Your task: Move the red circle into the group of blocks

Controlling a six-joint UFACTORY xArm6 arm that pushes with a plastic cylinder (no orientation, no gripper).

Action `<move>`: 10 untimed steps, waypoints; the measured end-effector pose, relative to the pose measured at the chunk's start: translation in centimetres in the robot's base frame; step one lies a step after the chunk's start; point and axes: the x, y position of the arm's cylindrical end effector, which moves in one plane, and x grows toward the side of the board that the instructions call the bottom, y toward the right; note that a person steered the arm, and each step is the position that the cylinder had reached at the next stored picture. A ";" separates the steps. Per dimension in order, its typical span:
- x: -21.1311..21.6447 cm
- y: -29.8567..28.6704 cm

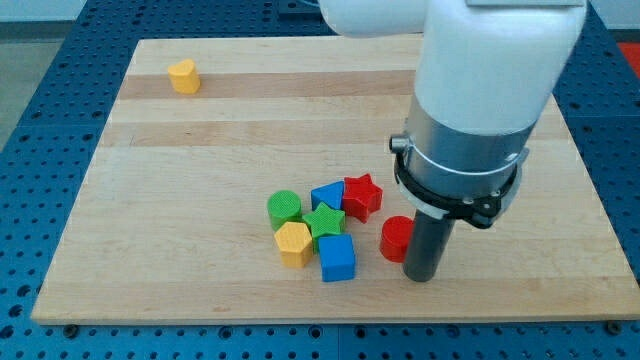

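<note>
The red circle [396, 238] lies on the wooden board [200, 200], just right of a cluster of blocks. My tip [420, 277] stands right beside the red circle, on its right and slightly toward the view's bottom, touching or nearly touching it. The cluster holds a red star [362, 195], a blue block [326, 196], a green circle [284, 208], a green star [324, 221], a yellow hexagon [293, 243] and a blue cube [337, 258]. A small gap separates the red circle from the red star and the blue cube.
A lone yellow block [183, 75] sits near the board's top left corner. The arm's white and grey body [480, 90] hangs over the board's right side. A blue perforated table surrounds the board.
</note>
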 end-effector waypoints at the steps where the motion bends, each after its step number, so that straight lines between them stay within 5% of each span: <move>1: 0.0 2.1; 6: -0.9 -4.1; 10: -3.4 -3.5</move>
